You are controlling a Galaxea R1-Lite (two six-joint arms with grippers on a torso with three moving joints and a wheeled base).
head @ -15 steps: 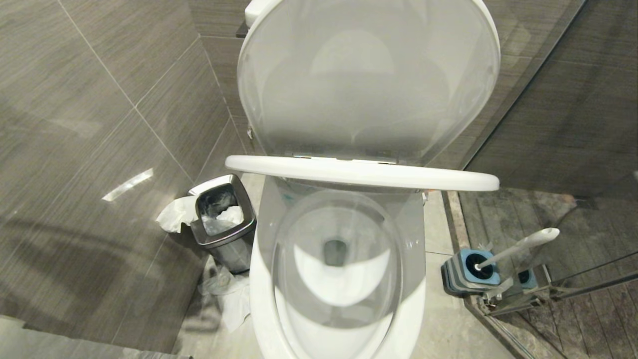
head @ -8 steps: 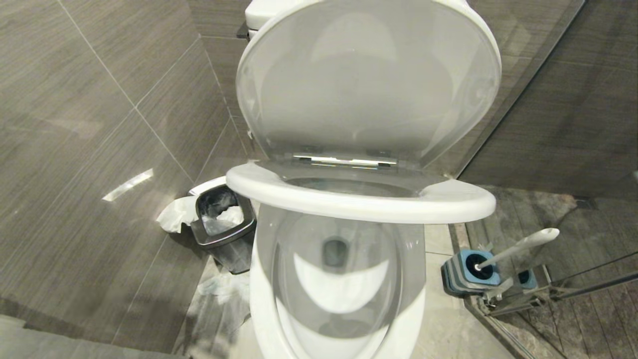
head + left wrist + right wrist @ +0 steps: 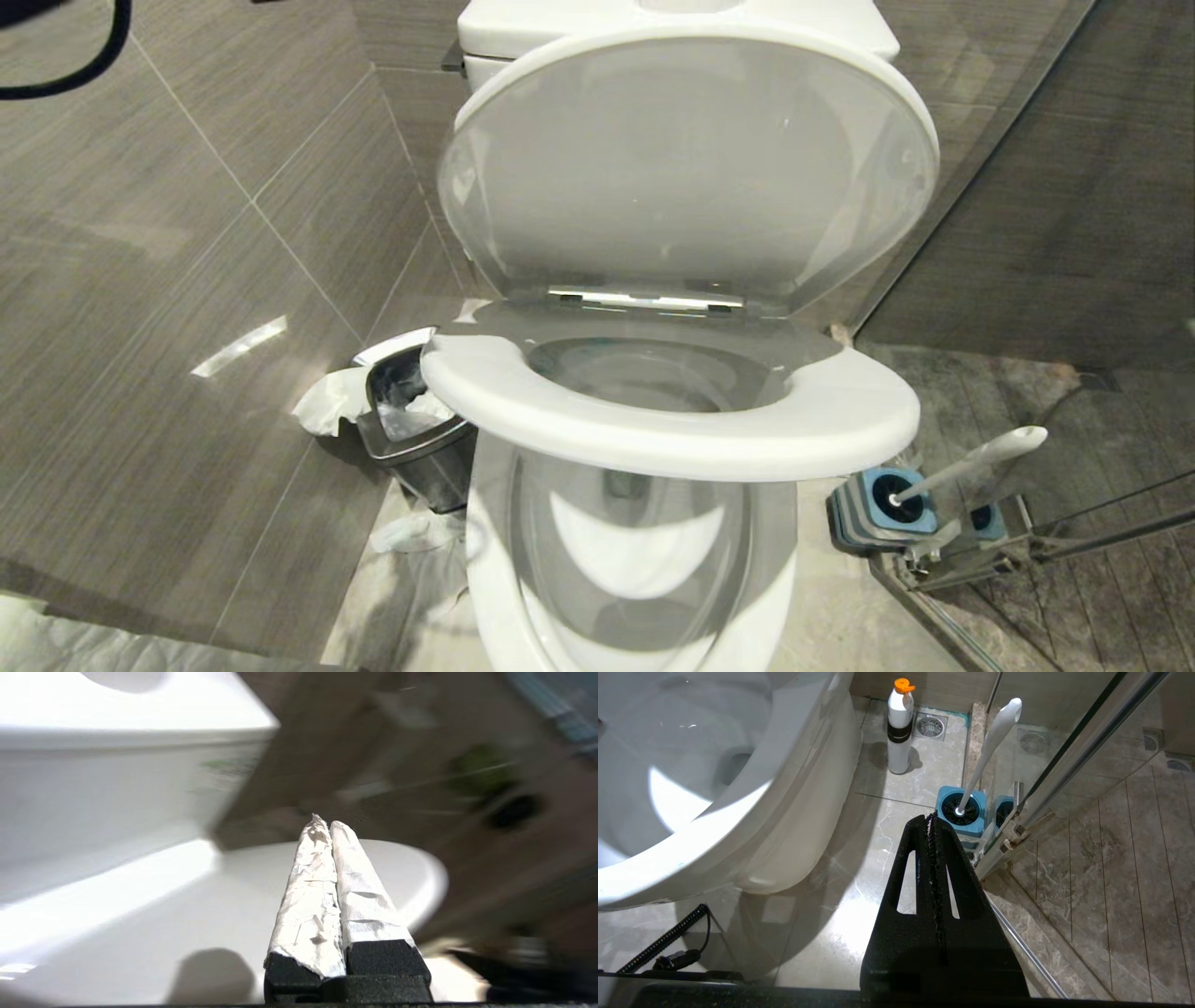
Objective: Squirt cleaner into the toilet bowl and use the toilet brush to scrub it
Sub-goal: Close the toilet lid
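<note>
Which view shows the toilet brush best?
The right wrist view: the toilet brush shows its whole handle standing in the blue holder. The head view shows it small, at the edge; the left wrist view misses it.

1. The left gripper (image 3: 332, 826) has its two fingers (image 3: 308, 905) pressed together, both wrapped in white paper
2. It hangs over a curved white toilet lid (image 3: 163, 905)
3. The white tank (image 3: 117, 774) stands just beyond, against a blurred brown wall (image 3: 373, 742)
</note>
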